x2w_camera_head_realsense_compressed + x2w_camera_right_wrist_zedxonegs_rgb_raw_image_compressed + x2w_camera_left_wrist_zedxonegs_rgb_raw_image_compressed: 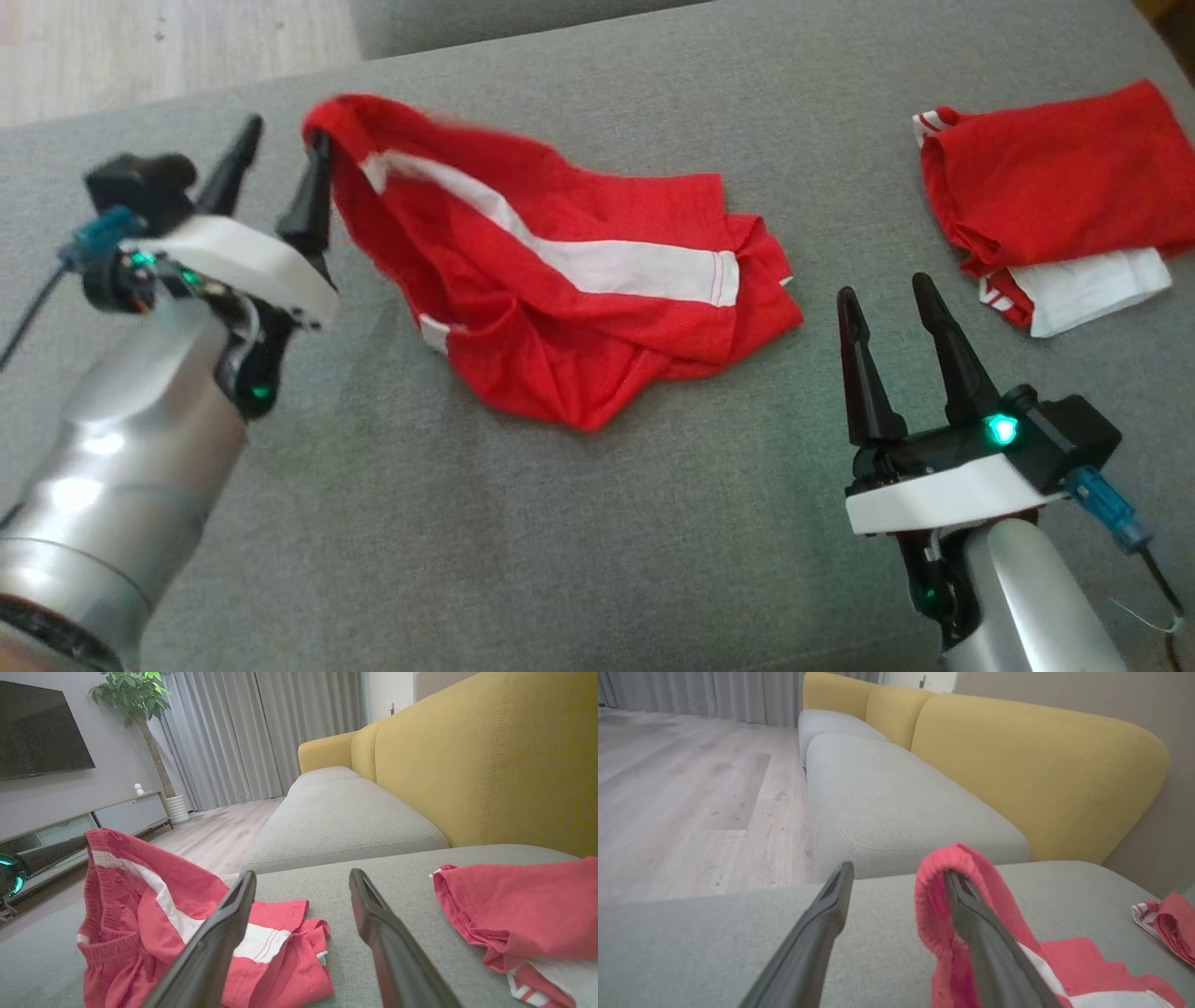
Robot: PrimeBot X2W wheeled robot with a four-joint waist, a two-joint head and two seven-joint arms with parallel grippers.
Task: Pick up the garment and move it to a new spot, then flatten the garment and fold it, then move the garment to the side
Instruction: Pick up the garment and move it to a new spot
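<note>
The garment [560,280], red shorts with a white side stripe, lies crumpled on the grey sofa cushion [467,541]. Its waistband end is lifted at the left. My left gripper [285,135] is open, and the red waistband [934,891] hangs draped over one finger [971,914], hooked rather than pinched. My right gripper [884,287] hovers open to the right of the garment, holding nothing. In the right wrist view the garment [140,891] sits left of that gripper [302,873].
A second red and white garment [1055,187] lies folded at the cushion's far right. The yellow backrest [1017,765] runs behind another grey seat [896,802]. Wooden floor [691,788] lies beyond the cushion's left edge, with a TV unit [93,816] and a plant [135,695] further off.
</note>
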